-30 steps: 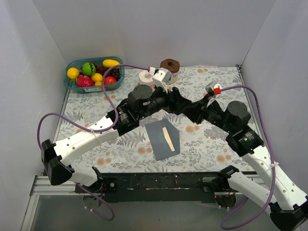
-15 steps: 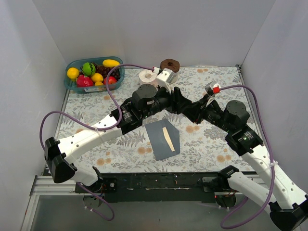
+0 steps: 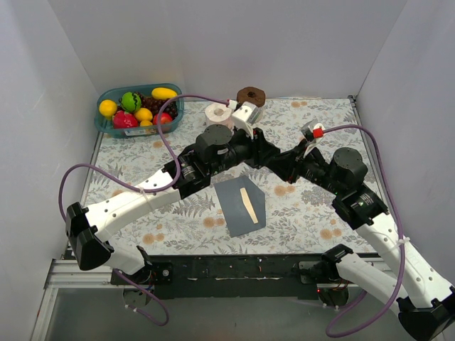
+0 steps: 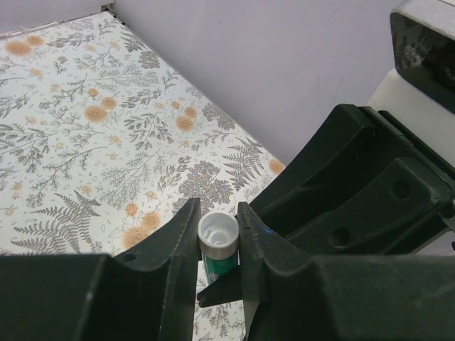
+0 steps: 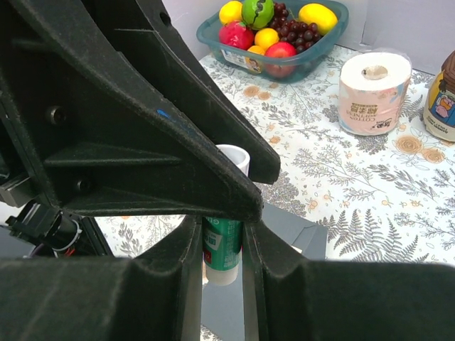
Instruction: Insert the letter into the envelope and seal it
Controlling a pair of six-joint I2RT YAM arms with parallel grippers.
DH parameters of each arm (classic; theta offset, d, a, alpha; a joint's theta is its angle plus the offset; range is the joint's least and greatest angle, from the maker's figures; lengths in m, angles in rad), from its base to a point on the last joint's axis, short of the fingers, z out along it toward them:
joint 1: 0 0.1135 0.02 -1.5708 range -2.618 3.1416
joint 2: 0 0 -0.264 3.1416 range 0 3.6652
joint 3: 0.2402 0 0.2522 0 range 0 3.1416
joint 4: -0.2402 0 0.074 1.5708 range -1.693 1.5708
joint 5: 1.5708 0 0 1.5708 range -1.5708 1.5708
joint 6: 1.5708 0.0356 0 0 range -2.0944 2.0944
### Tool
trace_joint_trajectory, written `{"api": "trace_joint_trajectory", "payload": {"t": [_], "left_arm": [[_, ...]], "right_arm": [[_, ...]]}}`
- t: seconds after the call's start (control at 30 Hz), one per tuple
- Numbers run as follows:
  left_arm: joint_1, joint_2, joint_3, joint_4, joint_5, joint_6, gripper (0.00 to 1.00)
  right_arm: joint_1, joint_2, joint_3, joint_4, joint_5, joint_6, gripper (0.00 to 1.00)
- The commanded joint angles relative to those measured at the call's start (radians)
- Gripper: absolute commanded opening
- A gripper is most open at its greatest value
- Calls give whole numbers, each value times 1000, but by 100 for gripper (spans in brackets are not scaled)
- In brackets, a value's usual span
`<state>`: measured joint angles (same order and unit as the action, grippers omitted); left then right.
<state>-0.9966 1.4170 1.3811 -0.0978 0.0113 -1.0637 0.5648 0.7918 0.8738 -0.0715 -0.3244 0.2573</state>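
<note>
Slip risk w/ left hand (image 4: 217,229) & right hand (image 5: 222,240) both clamped on glue stick (image 5: 222,250), just far of envelope (image 3: 234,209) lying flat near-centre on surface (image 3: 128,156): uneven pull cd drop stick onto envelope.

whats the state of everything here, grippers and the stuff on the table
left gripper, shut on the tube's white end
right gripper, shut on the tube's green body
tube, held off the table between both grippers
envelope, flat on the table, untouched
letter, only a thin cream strip shows on the envelope
fruit tub, open, filled
paper roll, standing on end
</note>
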Motion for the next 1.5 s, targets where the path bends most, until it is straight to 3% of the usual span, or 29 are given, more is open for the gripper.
{"api": "trace_joint_trajectory", "payload": {"t": [0.0, 0.33, 0.57, 0.63, 0.67, 0.7, 0.77, 0.83, 1.13, 1.33, 1.47], "left_arm": [[-4, -36, 4, 36, 155, 56, 0], [-4, -66, -20, 135, 554, 116, 0], [-2, -79, -13, 110, 601, 151, 3], [-2, -85, -16, 109, 582, 153, 21], [-2, -89, -20, 110, 573, 153, 54], [-2, -93, -24, 110, 552, 151, 69], [-2, -98, -28, 116, 524, 139, 92], [-2, -107, -36, 130, 457, 130, 98], [-2, -130, -71, 142, -80, -31, 97], [-2, -213, -168, 240, -148, -87, 94], [-2, -201, -148, 218, -151, -85, 93]], "right_arm": [[1, -12, 30, 62, -83, -9, 1], [0, -106, -32, 294, -473, -4, 1], [0, -132, -2, 248, -493, -33, 1], [-2, -135, 10, 227, -438, -50, 1], [-2, -132, 14, 202, -415, -56, 1], [-2, -132, 24, 188, -391, -65, 1], [0, -121, 36, 164, -308, -76, 1], [0, -105, 53, 122, -222, -81, 1], [1, -71, 51, 81, -13, -41, 1], [1, -75, 37, 73, 13, -35, 1], [0, -71, 36, 73, 5, -32, 1]]}}
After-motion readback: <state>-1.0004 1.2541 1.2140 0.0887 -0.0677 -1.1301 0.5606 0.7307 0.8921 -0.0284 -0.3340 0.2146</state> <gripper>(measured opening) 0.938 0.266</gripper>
